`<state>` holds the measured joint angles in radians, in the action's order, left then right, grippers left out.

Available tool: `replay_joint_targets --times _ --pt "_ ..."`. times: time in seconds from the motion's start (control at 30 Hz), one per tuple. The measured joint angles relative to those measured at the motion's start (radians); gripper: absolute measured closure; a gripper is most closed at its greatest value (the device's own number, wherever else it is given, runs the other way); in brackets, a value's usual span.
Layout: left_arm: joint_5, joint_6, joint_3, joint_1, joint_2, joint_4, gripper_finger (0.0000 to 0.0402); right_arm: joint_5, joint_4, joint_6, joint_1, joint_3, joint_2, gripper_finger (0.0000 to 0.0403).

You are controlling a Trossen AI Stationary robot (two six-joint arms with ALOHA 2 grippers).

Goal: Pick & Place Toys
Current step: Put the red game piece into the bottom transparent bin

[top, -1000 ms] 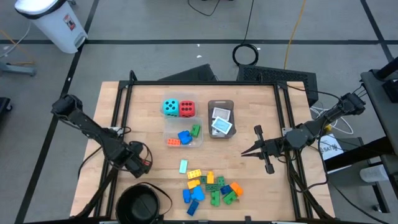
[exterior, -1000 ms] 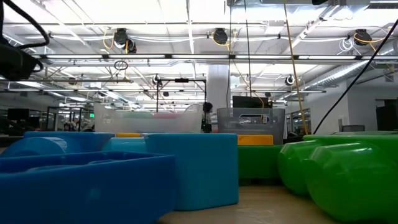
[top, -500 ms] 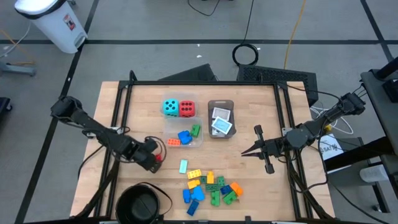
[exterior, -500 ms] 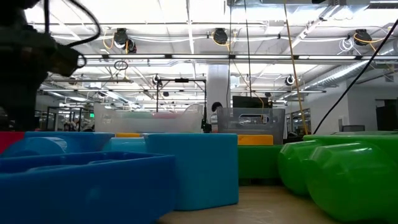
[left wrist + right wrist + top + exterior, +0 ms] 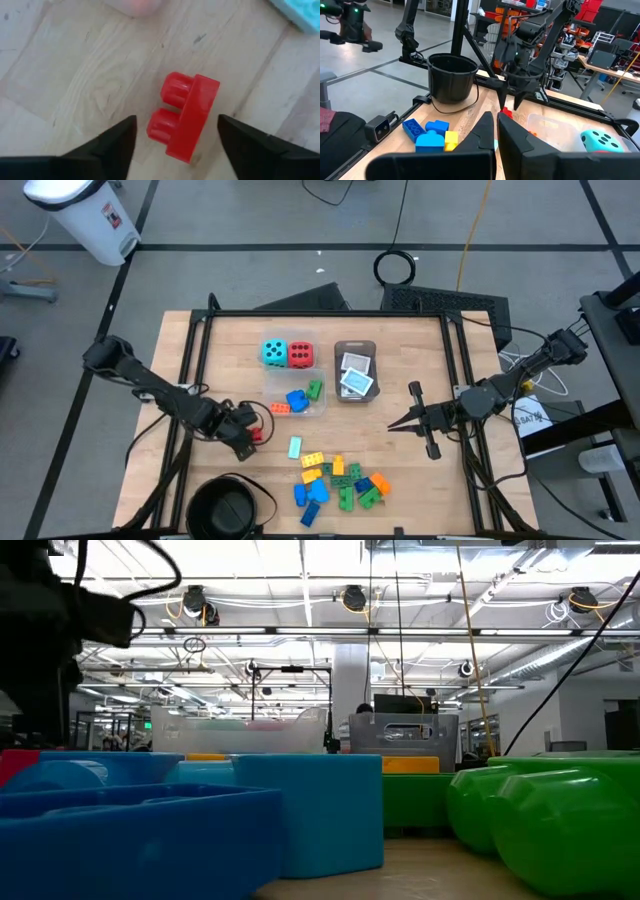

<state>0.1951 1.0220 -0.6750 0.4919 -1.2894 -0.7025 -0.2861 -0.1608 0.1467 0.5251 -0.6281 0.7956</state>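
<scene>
Red brick is seen lying on the desk between the parted fingers of the left pincer, gripped by neither, toward the desk's left edge. The right pincer is held closed and empty near the right edge.

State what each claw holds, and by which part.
Nothing is held. The left claw stands open around the red brick lying on the table; the right claw is shut, empty.

Grey floor crossed by dark tape lines; white bin upper left of frame; black cable coil top centre. Ceiling strip lights, pipework, distant desks beyond wooden surface.
</scene>
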Motion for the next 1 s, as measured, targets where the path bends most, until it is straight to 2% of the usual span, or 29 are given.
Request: replay_joint_targets --times 0.2,0.3,0.43,0.6,0.83,1.0 --pt "0.024 -0.082 0.0 0.0 -0.05 0.027 0.0056 0.0 0.0 0.008 0.0 0.0 0.0 0.0403" --pt "0.026 -0.125 0.0 0.0 -0.09 0.041 0.0045 0.0 0.0 0.008 0.0 0.0 0.0 0.0403" --pt "0.023 -0.178 0.0 0.0 -0.146 0.078 0.005 0.0 0.0 0.008 0.0 0.0 0.0 0.0403" --pt "0.017 -0.197 -0.003 0.0 -0.196 0.088 0.0096 0.0 0.0 0.008 0.0 0.0 0.0 0.0403" --pt "-0.033 -0.184 -0.01 0.0 -0.204 0.083 0.0234 0.0 0.0 0.008 0.0 0.0 0.0 0.0403" --pt "-0.068 -0.161 -0.045 -0.001 -0.189 0.051 0.0233 0.0 0.0 0.006 0.0 0.0 0.001 0.0403"
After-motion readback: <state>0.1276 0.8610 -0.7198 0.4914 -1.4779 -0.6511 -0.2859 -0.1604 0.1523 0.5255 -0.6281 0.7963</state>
